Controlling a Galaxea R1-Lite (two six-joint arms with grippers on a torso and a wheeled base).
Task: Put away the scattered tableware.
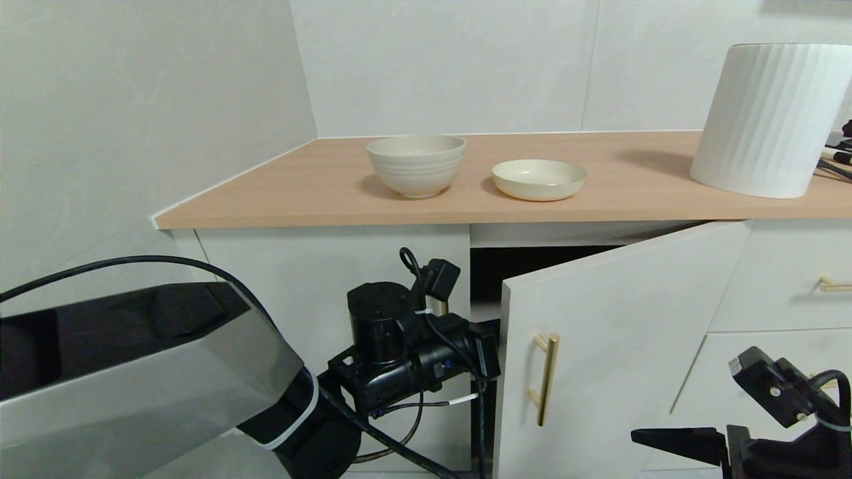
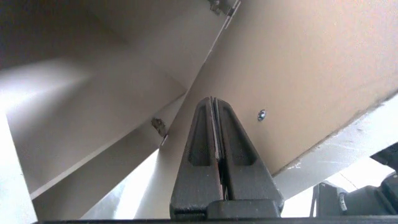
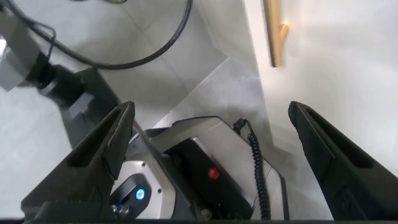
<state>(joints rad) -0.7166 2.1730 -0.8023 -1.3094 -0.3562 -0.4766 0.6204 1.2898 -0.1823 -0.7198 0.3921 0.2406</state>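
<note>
A cream ribbed bowl [image 1: 416, 165] and a shallow cream dish [image 1: 539, 179] stand side by side on the wooden countertop [image 1: 279, 199]. Below them a white cabinet door [image 1: 619, 346] with a gold handle [image 1: 546, 386] stands partly open. My left arm's wrist [image 1: 413, 346] is at the dark gap beside the door's edge. My left gripper [image 2: 214, 102] is shut and empty, pointing at the door's inner face and a shelf. My right gripper [image 3: 210, 107] is open wide and empty, low in front of the cabinet, to the right of the door, with the gold handle [image 3: 277, 37] beyond it.
A tall white ribbed container [image 1: 772, 120] stands at the right end of the counter, with dark utensils [image 1: 840, 156] behind it. A drawer with a gold pull [image 1: 835, 285] is right of the open door. Tiled walls close the counter at the back and left.
</note>
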